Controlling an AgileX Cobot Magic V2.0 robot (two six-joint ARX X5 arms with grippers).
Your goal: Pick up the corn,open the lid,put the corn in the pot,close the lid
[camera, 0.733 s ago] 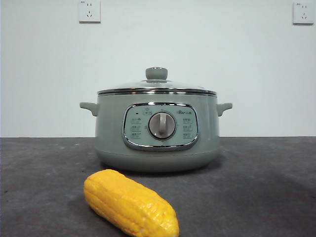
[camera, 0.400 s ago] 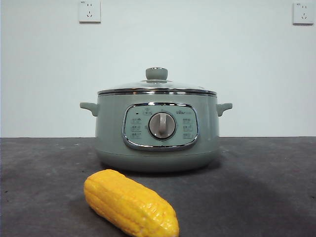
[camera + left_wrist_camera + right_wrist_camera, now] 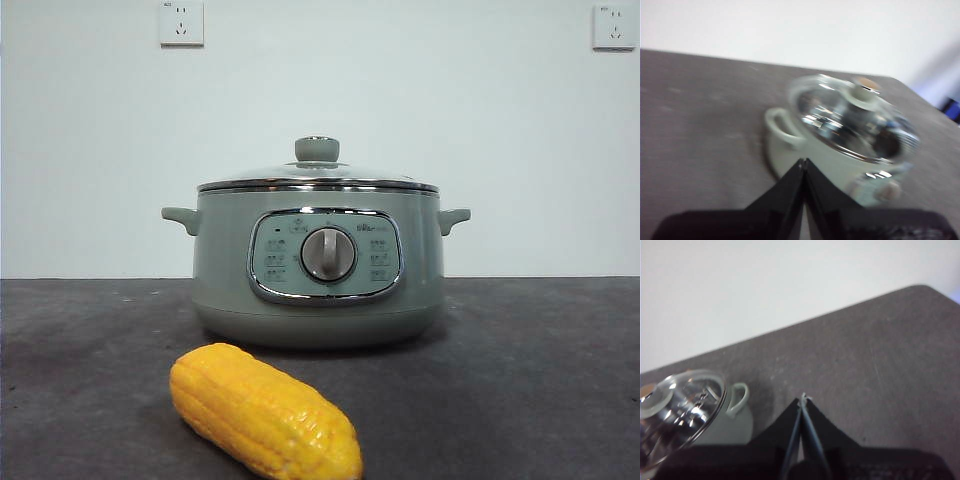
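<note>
The pot (image 3: 318, 270) stands on the dark table (image 3: 540, 380), its 2 side handles clear. The lid (image 3: 318, 178) sits closed on the pot. The corn (image 3: 265, 410) lies in front of the pot, apart from it. On either side of the pot, the left gripper (image 3: 803, 162) and right gripper (image 3: 802, 401) hang with jaws clenched, empty.

Matt sage-green plastic on the pot (image 3: 220, 270) body and side handles, smooth throughout. Bright chrome framing the control panel (image 3: 324, 256), brushed silver on the dial (image 3: 328, 254). Clear glossy glass in the lid (image 3: 318, 174), chrome-rimmed, topped by a smooth matt green knob (image 3: 317, 149). Waxy, bumpy yellow kernels with a slight sheen on the corn (image 3: 264, 411). Rough matt dark grey on the table (image 3: 540, 380). Matt black on the left gripper (image 3: 803, 162) and right gripper (image 3: 803, 401).
</note>
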